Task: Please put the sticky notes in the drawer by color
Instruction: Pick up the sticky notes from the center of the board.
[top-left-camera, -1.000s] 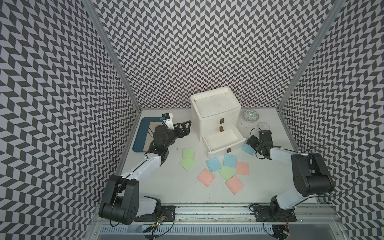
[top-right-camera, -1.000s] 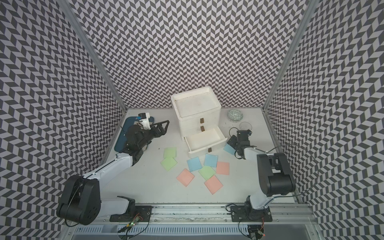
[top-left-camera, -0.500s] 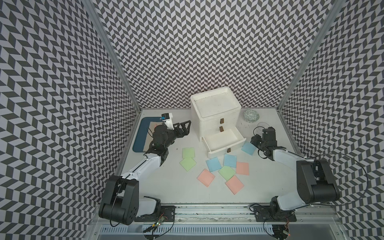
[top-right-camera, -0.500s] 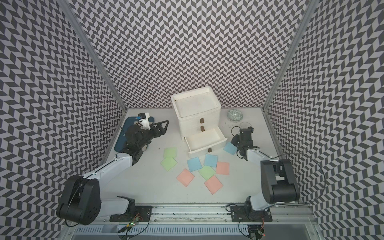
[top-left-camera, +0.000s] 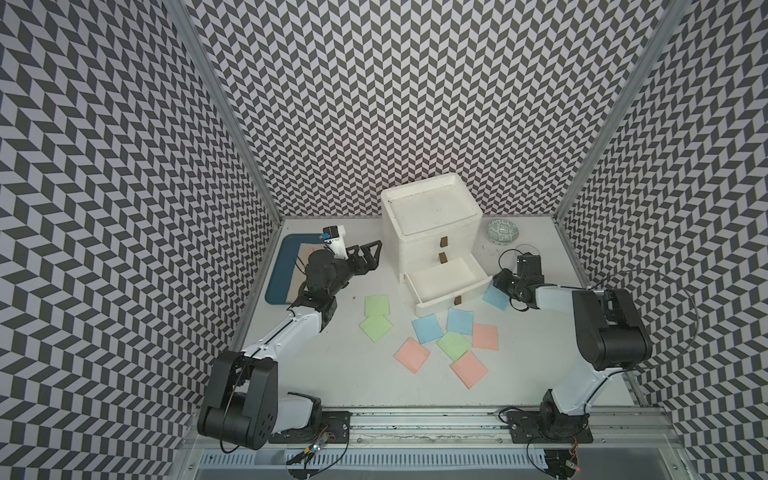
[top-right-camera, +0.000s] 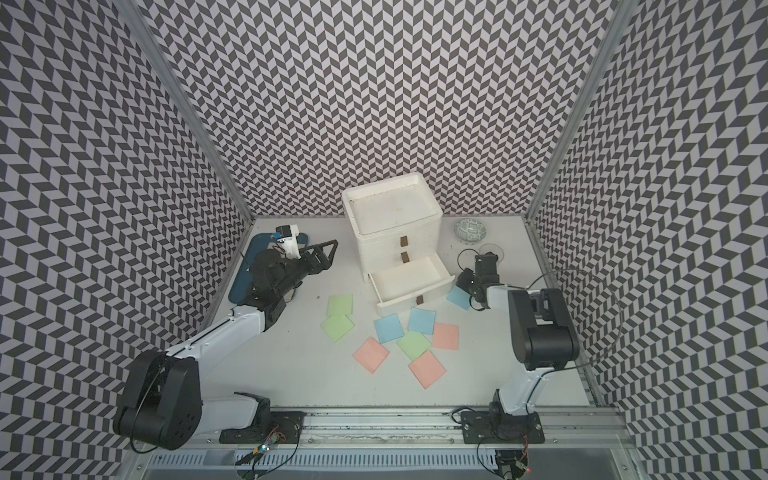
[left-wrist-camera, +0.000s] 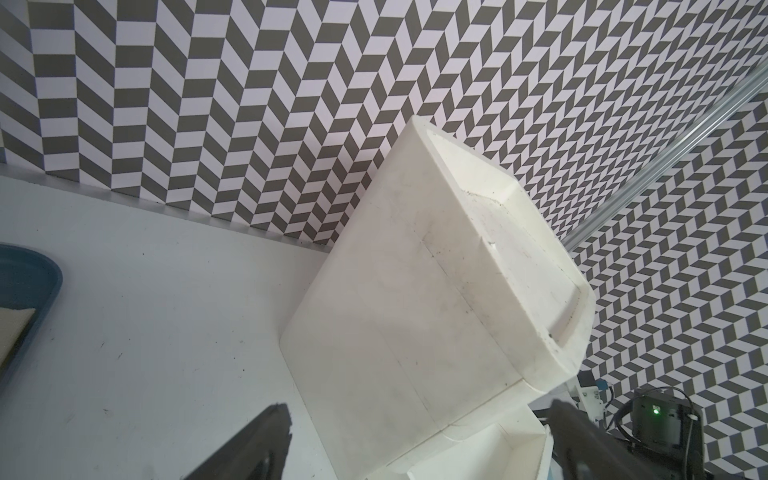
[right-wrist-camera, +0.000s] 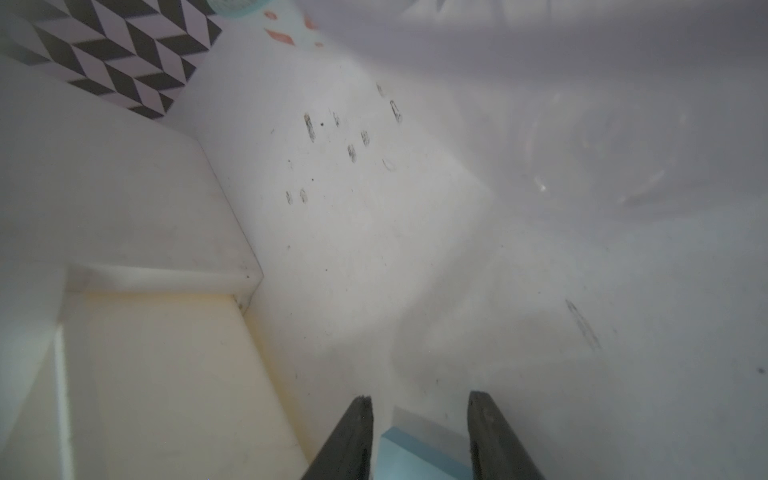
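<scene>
We are on the 1st note. Our right gripper is closing on the blue sticky note, which lies on the table just beside the open bottom drawer of the white chest. Next, we think, it must lift the note over the drawer's side wall and let go inside. Our left gripper hangs wide open and empty near the chest. The other 8 notes lie in front. A blue tray and a bowl sit out of the way.
</scene>
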